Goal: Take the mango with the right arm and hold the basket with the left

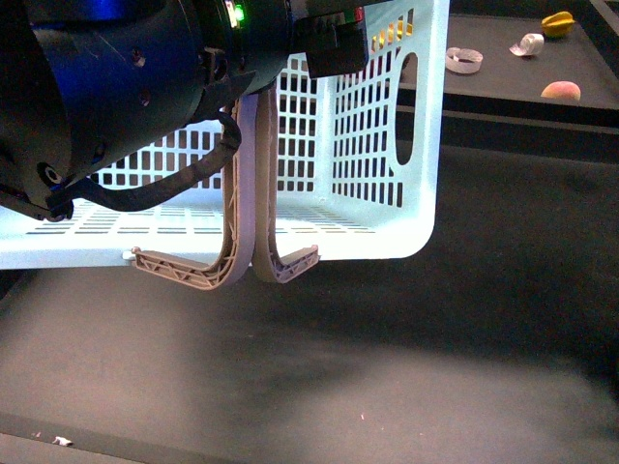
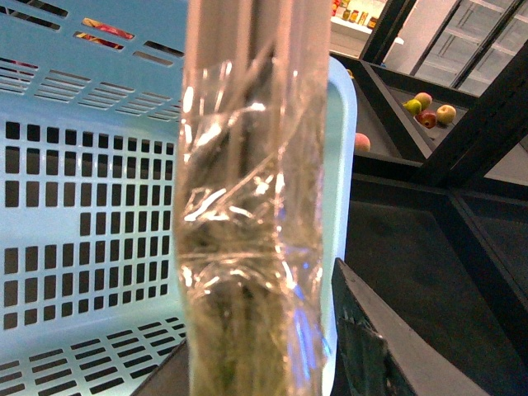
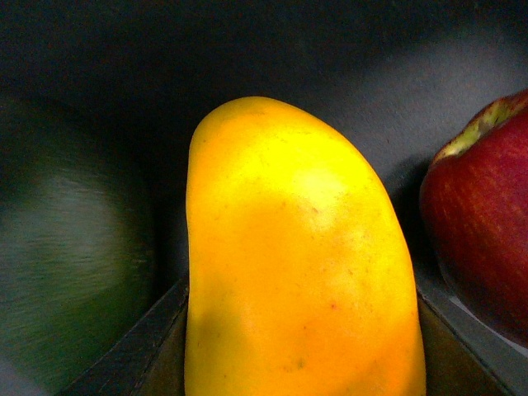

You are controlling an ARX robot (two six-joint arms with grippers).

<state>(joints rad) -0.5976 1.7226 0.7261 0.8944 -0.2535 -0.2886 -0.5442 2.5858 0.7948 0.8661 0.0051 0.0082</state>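
Mango (image 3: 297, 264) sits dead ahead of the right gripper (image 3: 301, 355), at 12 o'clock along its reach and so close that it fills the right wrist view. Its long axis runs away from the wrist, so the 2 fingers (image 3: 136, 351) span its short width, 1 against each flank. Whether they already press it or only stand around it, I cannot tell. A red apple (image 3: 487, 223) lies just beside 1 flank and a dark green fruit (image 3: 66, 247) beside the other, leaving little room at either side.

In the front view the basket (image 1: 377, 145) hangs from centre out to 9 o'clock, its 2 handles (image 1: 242, 222) running up under the left arm (image 1: 106, 87) at 10 o'clock. The left wrist view shows the taped handles hard against 1 dark finger (image 2: 375, 351), with the other hidden. I judge that grip clamped, since the basket hangs from it. The right arm is the one on the fruit, and any lift should come straight back along the mango's length.
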